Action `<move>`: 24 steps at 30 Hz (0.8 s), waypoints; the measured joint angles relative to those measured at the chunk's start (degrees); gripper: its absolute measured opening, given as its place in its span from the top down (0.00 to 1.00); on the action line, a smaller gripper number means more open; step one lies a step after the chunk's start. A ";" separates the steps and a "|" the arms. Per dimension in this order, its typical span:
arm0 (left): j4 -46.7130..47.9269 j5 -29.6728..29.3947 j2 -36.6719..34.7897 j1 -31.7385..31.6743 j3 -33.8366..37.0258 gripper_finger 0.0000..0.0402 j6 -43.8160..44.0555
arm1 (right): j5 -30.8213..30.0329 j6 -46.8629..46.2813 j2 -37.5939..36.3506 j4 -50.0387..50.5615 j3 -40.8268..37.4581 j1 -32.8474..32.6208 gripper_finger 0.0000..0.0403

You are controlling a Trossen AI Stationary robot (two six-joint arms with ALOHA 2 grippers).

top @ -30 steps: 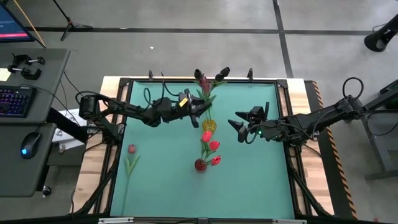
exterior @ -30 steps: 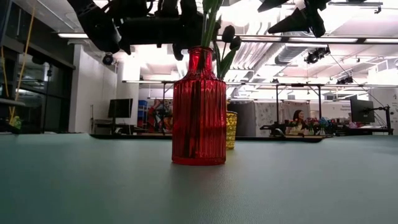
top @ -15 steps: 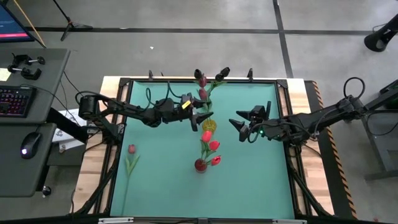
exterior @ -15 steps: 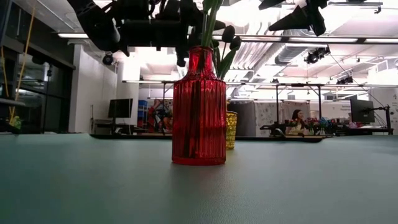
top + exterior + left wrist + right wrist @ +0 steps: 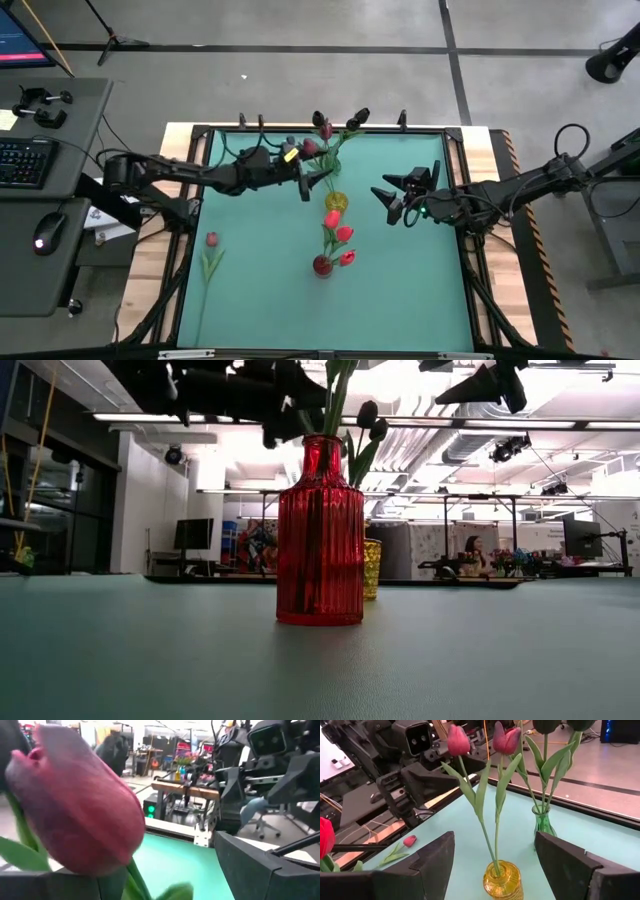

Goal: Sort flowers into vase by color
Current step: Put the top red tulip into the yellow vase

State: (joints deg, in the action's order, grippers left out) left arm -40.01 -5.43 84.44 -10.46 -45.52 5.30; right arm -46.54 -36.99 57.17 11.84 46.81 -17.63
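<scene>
Two dark pink tulips point(image 5: 506, 739) stand with their stems in the yellow vase point(image 5: 337, 201), mid-table. Red tulips point(image 5: 338, 233) stand in the red vase point(image 5: 322, 266), nearer. Near-black tulips point(image 5: 357, 116) stand in a green vase point(image 5: 542, 824) at the far edge. One pink-red tulip point(image 5: 211, 241) lies flat on the table's left side. My left gripper point(image 5: 304, 184) is open just left of the yellow vase, and one pink head point(image 5: 80, 805) shows close beside its finger. My right gripper point(image 5: 398, 203) hovers open to the right of the yellow vase. My left gripper is open beside the leaning dark pink tulip. Its stem point(image 5: 136, 876) passes close to one finger point(image 5: 55, 887). Whether finger and flower touch, I cannot tell.
The three vases stand in a line from the far edge toward the middle of the green mat point(image 5: 420, 290). Bare mat lies to the right and toward the near edge. A dark frame rims the table. A desk with keyboard and mouse stands left of it.
My left gripper has opened wider beside the yellow vase. One dark pink tulip head has swung leftward, while its stem stays in the yellow vase. The other tulips and the vases have stayed put.
</scene>
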 joint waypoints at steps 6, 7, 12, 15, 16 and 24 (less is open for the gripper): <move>1.55 -0.86 -4.01 -0.95 0.00 0.33 -3.79 | -0.07 0.48 0.00 0.00 0.00 0.00 0.34; 1.57 -1.10 -4.44 -1.09 0.00 0.33 -3.95 | -0.07 0.50 0.00 -0.04 0.00 0.00 0.34; 3.72 -0.64 -5.26 -1.00 0.00 0.33 -2.48 | -0.07 0.48 0.00 -0.09 0.00 0.00 0.34; 2.76 1.88 -4.23 0.48 0.00 0.33 -1.49 | -0.19 0.73 0.00 -0.11 0.00 0.00 0.34; 2.27 2.58 -3.89 1.06 0.00 0.33 -1.22 | -0.24 0.95 0.00 -0.11 0.00 0.01 0.34; 2.06 6.53 0.95 5.62 -3.10 0.33 -7.77 | -0.09 1.00 0.00 -4.67 0.00 0.70 0.34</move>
State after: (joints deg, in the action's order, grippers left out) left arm -37.95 1.09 85.39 -4.83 -48.62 -2.47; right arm -46.64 -35.99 57.17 7.17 46.81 -16.93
